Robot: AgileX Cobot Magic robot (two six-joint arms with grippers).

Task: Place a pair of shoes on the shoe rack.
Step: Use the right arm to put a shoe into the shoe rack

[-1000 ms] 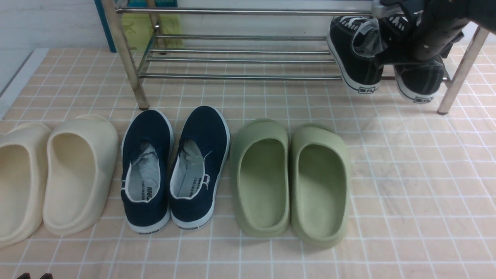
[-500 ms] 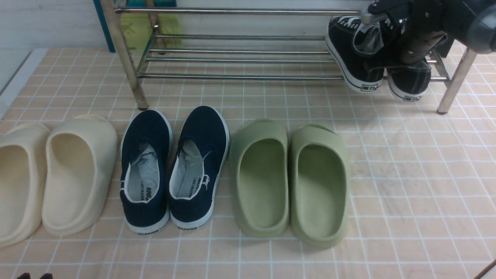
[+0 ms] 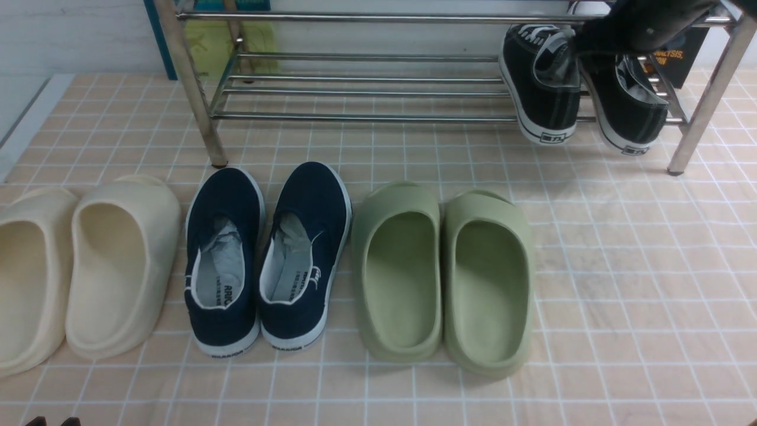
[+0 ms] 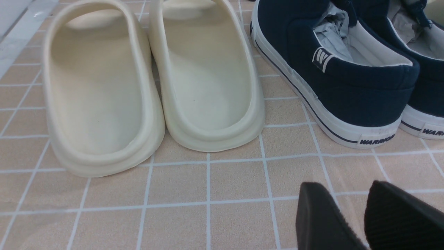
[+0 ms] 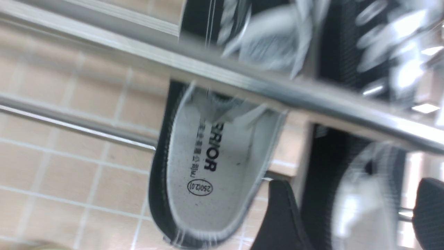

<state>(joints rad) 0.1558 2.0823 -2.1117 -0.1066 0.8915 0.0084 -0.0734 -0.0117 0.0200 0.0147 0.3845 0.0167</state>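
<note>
The pair of shoes, two black lace-up sneakers, rests on the lower bars of the shoe rack (image 3: pixel 366 116) at its right end, heels hanging over the front bar. The left sneaker (image 3: pixel 541 89) and the right sneaker (image 3: pixel 627 106) stand slightly apart. My right arm (image 3: pixel 644 23) hovers just above them by the top bar. In the blurred right wrist view my right gripper (image 5: pixel 352 184) is open wide, its fingers on either side of one sneaker's (image 5: pixel 360 194) heel without pinching it. The other sneaker's insole (image 5: pixel 215 156) shows beside it. My left gripper (image 4: pixel 347 187) holds nothing, a narrow gap between its tips.
On the tiled floor in front of the rack stand cream slides (image 3: pixel 118 260), navy slip-ons (image 3: pixel 266 254) and green slides (image 3: pixel 443 272). The rack's right front leg (image 3: pixel 707 94) is close to the sneakers. My left gripper hangs low near the cream slides (image 4: pixel 208 86).
My right gripper has opened and let go of the sneakers, and the arm has lifted up and away. The sneakers have settled apart on the lower bars. The left arm has not moved.
</note>
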